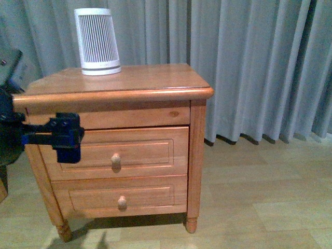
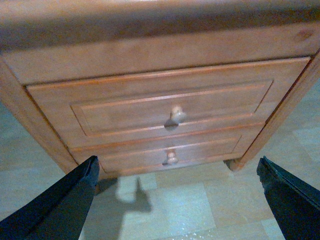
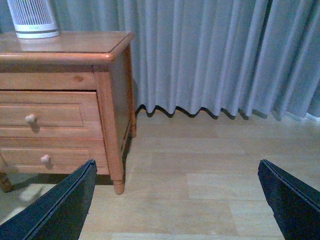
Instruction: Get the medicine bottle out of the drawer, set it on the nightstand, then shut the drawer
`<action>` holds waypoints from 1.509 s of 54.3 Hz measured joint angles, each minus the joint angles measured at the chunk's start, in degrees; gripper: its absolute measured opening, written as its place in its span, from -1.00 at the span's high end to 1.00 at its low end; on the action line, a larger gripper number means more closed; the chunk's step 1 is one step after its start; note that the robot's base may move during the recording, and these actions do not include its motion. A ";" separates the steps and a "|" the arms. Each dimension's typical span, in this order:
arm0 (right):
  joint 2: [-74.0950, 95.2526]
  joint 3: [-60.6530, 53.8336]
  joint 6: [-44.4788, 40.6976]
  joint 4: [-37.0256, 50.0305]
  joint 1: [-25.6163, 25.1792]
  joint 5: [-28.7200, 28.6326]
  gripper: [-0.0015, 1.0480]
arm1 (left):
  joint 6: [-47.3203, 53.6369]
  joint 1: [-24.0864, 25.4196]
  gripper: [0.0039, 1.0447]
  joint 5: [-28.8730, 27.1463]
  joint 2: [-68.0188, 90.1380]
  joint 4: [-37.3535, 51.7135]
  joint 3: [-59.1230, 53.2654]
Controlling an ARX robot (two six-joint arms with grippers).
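The opening step is in hand: the drawer [image 1: 148, 151] is sitting shut in the nightstand [image 1: 155, 78], so the bottle is not showing in any view and is presumably lying inside it. The left gripper [image 1: 66, 139] is hovering in front of the drawer's left end, apart from the wood, with its fingers [image 2: 85, 182] spread wide and holding nothing. In its wrist view the knob [image 2: 176, 114] is lying ahead between them, some way off. The right gripper [image 3: 175, 202] is likewise gaping and empty, and is looking past the nightstand's right side at the floor [image 3: 210, 170] and curtain [image 3: 215, 55]; it is out of the front view. A white device [image 1: 97, 41] is standing at the far left of the top, leaving bare wood to its right for the bottle.

Next, the left gripper is needing to shift right and forward until the knob sits between its fingers, close on it, then pull straight toward the robot, taking care not to catch the lower drawer's knob [image 1: 122, 201]
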 joint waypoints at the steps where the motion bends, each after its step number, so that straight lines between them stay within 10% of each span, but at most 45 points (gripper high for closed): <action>1: 0.00 0.00 0.00 0.00 0.00 0.02 -0.87 | -0.17 0.00 -0.88 -0.07 1.95 -0.07 0.96; 35: 0.00 0.00 0.00 0.00 0.00 0.02 -0.87 | -3.02 -1.60 -0.88 -4.81 40.81 -0.11 35.56; 82: 0.00 0.00 0.00 0.00 0.00 0.02 -0.87 | -3.80 -4.66 -0.88 -10.05 46.49 -3.37 44.63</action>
